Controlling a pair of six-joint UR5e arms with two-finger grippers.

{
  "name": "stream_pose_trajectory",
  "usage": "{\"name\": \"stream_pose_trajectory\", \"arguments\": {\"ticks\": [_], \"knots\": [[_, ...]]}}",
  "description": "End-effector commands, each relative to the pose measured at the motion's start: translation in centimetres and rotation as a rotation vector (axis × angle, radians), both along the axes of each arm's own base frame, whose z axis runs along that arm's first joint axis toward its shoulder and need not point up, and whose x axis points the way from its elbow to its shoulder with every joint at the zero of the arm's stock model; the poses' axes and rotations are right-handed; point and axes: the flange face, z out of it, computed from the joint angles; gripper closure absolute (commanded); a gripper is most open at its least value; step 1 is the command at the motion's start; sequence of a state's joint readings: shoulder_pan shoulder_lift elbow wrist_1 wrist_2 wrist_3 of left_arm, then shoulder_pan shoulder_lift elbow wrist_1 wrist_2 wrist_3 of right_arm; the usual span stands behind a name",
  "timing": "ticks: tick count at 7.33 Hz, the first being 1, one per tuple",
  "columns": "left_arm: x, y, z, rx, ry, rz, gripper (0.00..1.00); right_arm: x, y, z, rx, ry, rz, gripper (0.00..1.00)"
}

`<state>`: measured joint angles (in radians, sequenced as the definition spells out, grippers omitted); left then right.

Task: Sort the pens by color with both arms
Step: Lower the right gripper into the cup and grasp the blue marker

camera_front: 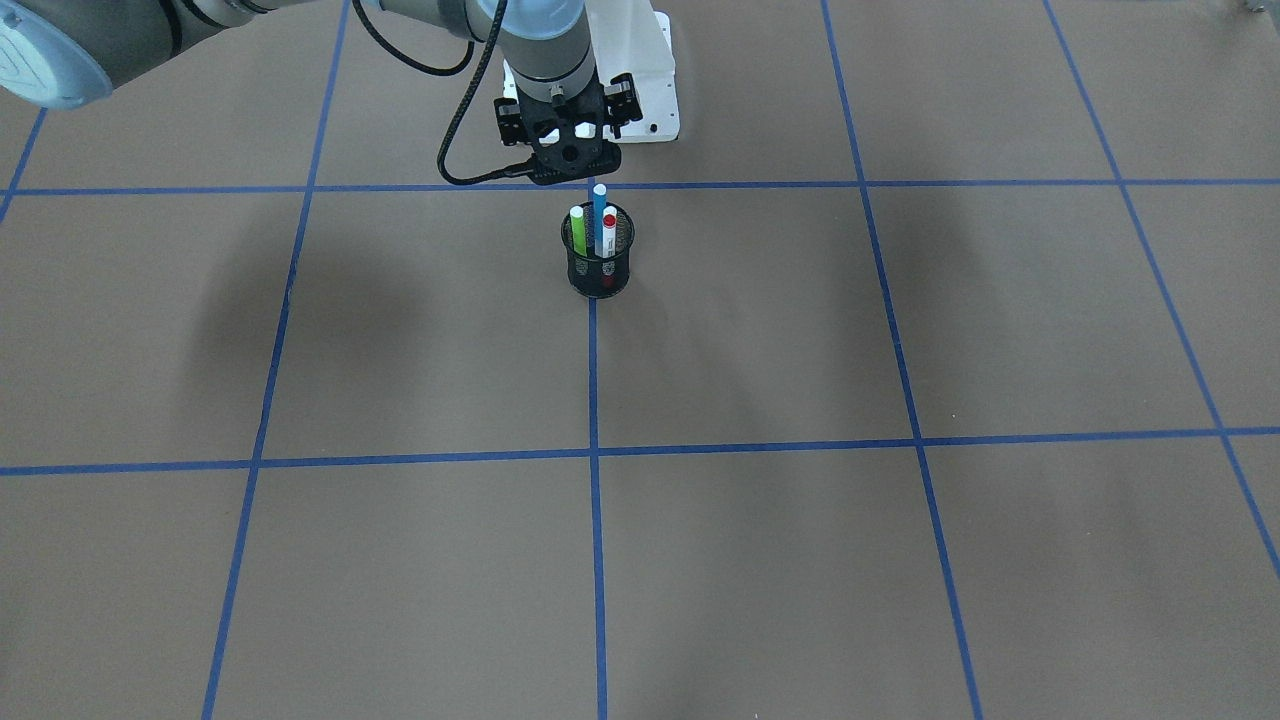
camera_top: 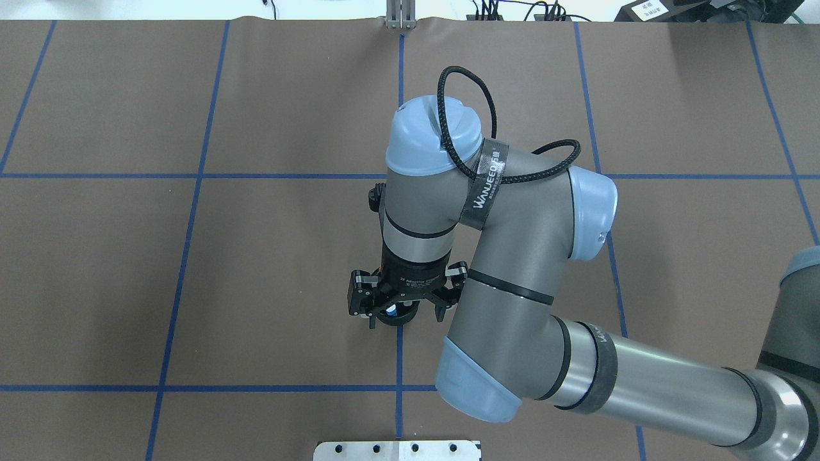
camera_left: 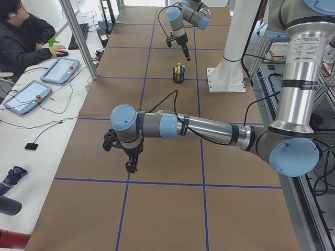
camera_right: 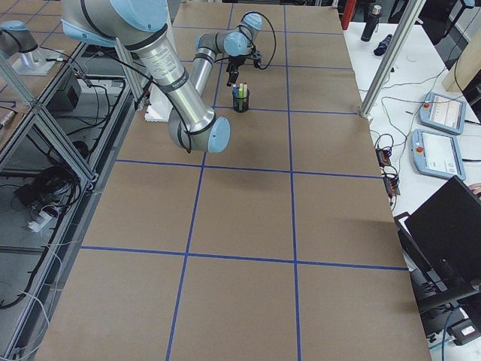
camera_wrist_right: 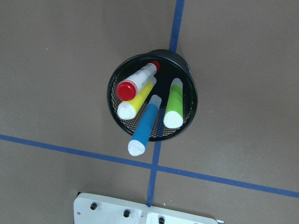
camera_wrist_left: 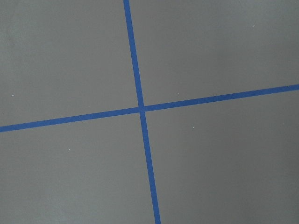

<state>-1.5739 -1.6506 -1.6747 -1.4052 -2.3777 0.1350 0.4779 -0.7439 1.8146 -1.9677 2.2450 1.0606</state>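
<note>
Pens: blue pen, red-capped pen, yellow pen and green pen stand tips-up in the mesh cup on the table, easy to pluck; none sorted.
Right gripper: hovers over the cup, fingers apart, probably to grasp.
Left gripper: over bare table, well apart; whether its fingers are apart, I cannot tell.
Hidden: lower pen ends behind the mesh.

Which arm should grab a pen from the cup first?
The right one. The right pincer hangs open just above the cup of pens. The left pincer is far away down the table.
</note>
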Motion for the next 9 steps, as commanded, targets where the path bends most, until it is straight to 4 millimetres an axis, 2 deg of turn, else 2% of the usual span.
{"name": "stream_pose_trajectory", "arguments": {"ticks": [1, 4, 5, 6, 9], "knots": [[0.0, 0.0, -0.2, 0.003, 0.000, 0.000, 0.00, -0.2, 0.0, -0.9, 0.097, -0.007, 0.098, 0.06], [0.0, 0.0, 0.1, -0.003, 0.000, 0.000, 0.00, -3.3, 2.9, -0.2, 0.143, 0.038, 0.132, 0.06], [0.0, 0.0, 0.1, -0.001, 0.000, 0.000, 0.00, -3.8, 3.3, 0.1, 0.145, 0.046, 0.127, 0.08], [0.0, 0.0, 0.1, -0.003, 0.000, 0.000, 0.00, -4.0, 3.4, 0.3, 0.138, 0.053, 0.130, 0.16], [0.1, 0.0, 0.1, -0.002, 0.000, 0.000, 0.00, -4.9, 2.9, 0.9, 0.135, 0.058, 0.135, 0.21]]}}
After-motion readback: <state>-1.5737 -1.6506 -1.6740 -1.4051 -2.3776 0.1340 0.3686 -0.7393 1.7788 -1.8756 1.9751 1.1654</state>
